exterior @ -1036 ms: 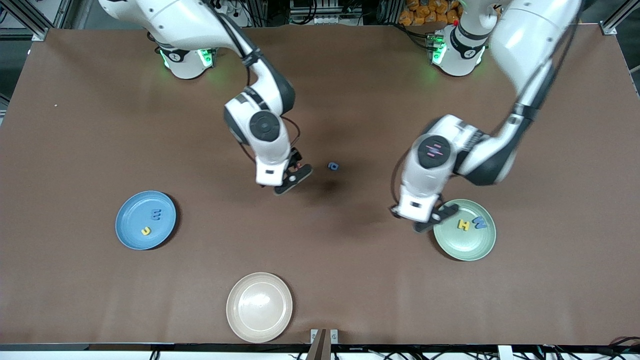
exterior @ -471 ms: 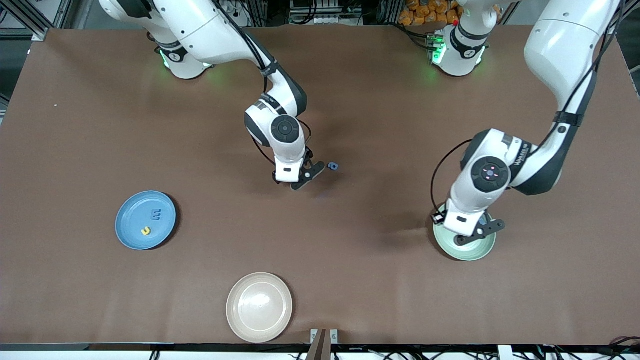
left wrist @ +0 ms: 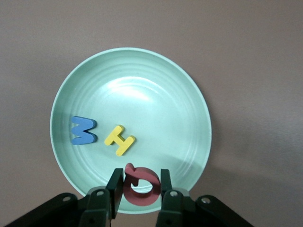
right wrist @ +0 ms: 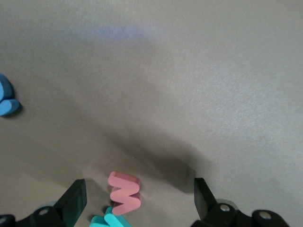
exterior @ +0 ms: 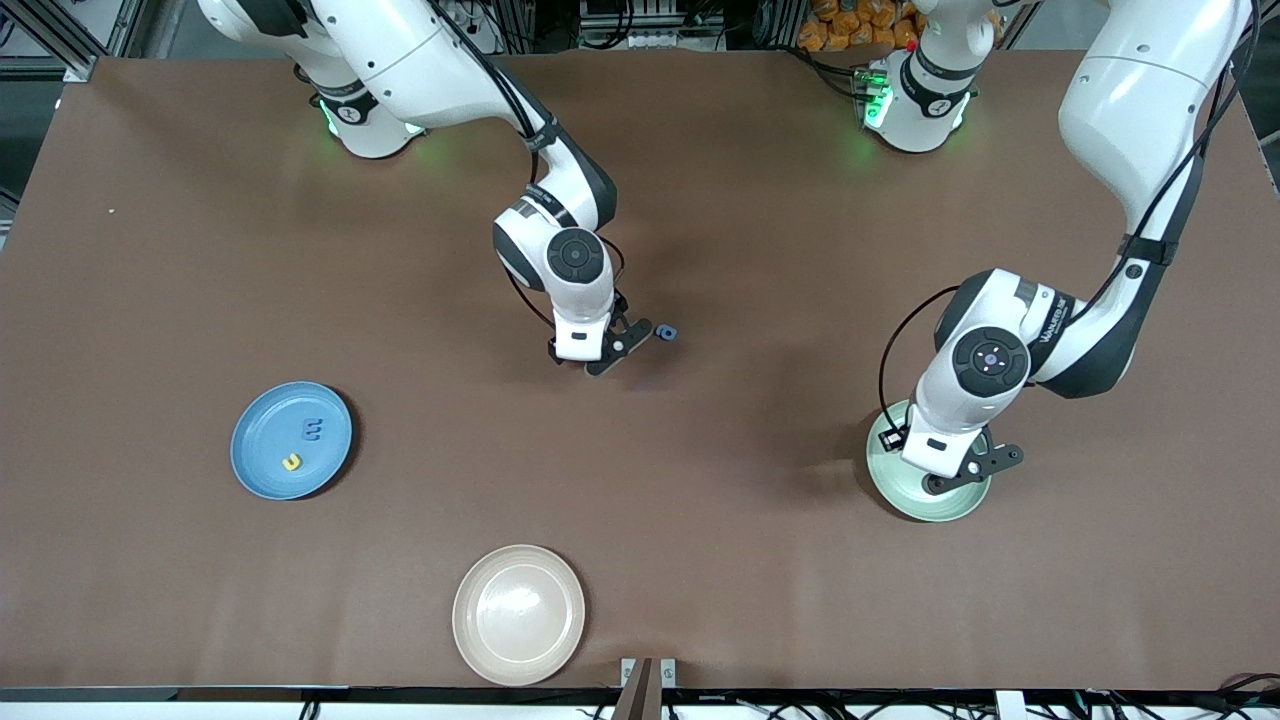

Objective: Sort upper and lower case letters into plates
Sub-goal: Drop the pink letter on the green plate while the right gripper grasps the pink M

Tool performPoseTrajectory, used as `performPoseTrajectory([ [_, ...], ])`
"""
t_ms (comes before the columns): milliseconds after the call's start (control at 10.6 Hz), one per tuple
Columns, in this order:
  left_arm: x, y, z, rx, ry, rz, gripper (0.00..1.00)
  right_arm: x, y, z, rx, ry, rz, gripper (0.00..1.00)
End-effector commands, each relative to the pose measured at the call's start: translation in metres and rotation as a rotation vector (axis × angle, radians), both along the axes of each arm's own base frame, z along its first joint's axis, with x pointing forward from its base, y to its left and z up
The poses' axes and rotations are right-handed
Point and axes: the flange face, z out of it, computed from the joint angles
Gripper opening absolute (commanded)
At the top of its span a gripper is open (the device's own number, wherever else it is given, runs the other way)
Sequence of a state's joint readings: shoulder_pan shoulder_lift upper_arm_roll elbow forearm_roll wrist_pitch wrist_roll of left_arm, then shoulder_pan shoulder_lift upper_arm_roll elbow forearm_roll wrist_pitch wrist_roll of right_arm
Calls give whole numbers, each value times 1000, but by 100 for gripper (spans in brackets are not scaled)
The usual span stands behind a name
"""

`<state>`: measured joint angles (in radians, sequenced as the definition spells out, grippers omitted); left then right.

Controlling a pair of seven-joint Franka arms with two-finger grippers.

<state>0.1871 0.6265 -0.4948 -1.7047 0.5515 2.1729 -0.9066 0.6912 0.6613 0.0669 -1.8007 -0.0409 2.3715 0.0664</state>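
While the left gripper (left wrist: 138, 189) hangs over the green plate (left wrist: 189, 94), pinching a red letter (left wrist: 139, 187) above a blue W (left wrist: 84, 131) and yellow H (left wrist: 120, 140), the right gripper (right wrist: 137, 198) stands spread wide at mid-table over a pink letter (right wrist: 124, 193) and teal one (right wrist: 111, 221), beside a blue letter (exterior: 666, 332). The blue plate (exterior: 262, 470) holds two letters.

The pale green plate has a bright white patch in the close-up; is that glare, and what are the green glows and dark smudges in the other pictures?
Left wrist view: yes, lamp glare on the pale green plate. Front view: green glows on the table come from lights at both arm bases. Right wrist view: the dark smudge is a soft shadow beside the pink letter; the right hand is open and casts blurry edges.
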Motion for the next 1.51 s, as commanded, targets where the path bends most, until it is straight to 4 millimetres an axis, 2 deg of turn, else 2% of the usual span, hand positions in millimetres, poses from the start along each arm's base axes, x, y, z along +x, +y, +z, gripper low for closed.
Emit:
performPoseTrajectory([
  [0,6,36,-8,25,15,-33,33,-7,-2,-3,-4,11,1,100],
  [188,11,62,-6,23,20,-53,75,-10,1,-4,-5,13,2,100],
  [283,12,66,-6,23,21,-51,100,-10,1,-3,-4,12,2,67],
  [377,13,66,-6,22,18,-50,100,-10,1,-4,-4,13,4,33],
  [471,13,66,-3,22,14,-50,100,-12,3,-2,-1,14,7,10],
  [565,13,61,0,16,11,-49,100,-12,3,-2,-1,14,7,0],
  [659,12,54,4,11,5,-51,100,-12,5,0,3,11,7,0],
  [942,7,11,19,-40,-15,-59,100,-6,3,9,14,0,2,0],
  [1130,-1,-28,29,-80,-35,-10,100,9,-3,37,41,-34,-26,0],
  [1319,-17,-90,34,-100,-58,53,100,46,-40,69,64,-70,-101,0],
  [1413,-27,-119,37,-108,-71,93,100,68,-66,80,72,-84,-143,0],
])
